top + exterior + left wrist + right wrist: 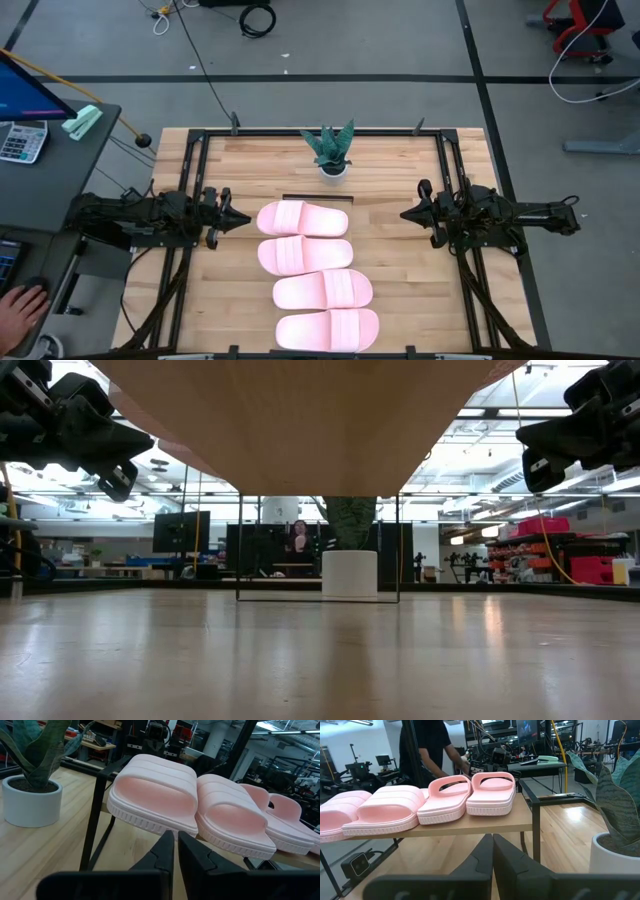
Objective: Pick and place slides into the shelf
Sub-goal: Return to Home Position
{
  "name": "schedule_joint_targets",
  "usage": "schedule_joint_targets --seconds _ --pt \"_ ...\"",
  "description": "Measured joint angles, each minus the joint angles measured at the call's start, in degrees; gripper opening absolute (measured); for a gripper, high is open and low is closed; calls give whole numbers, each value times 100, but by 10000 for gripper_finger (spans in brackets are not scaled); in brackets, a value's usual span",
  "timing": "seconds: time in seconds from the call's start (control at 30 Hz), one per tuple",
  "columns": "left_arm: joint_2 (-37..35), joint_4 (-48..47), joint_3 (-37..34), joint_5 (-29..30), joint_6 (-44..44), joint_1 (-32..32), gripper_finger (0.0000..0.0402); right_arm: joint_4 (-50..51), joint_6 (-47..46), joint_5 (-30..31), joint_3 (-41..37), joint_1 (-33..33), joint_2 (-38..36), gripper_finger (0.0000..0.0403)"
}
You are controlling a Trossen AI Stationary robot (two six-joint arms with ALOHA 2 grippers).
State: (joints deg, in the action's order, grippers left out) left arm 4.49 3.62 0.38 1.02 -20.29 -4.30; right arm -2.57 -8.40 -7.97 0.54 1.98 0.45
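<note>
Four slides [315, 275] lie in a row on the shelf [485, 821], mid-tabletop [400, 290]. Left fingers [165, 851] at 9 o'clock and right fingers [482, 854] at 3 o'clock are closed and empty. I would draw both straight outward.

At table height the shelf's [300, 420] underside fills my upper view, hiding the slides [303, 219] on top and the plant's [350, 525] leaf tips. From above, those slides cover nearly all of it. A person [427, 742] beyond the table is cropped at the shoulders.
</note>
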Motion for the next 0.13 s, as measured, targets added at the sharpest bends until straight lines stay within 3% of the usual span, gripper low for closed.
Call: schedule_joint_targets --seconds 0.13 --pt "-2 -1 0 -1 -2 0 33 -1 1 -1 0 -2 0 14"
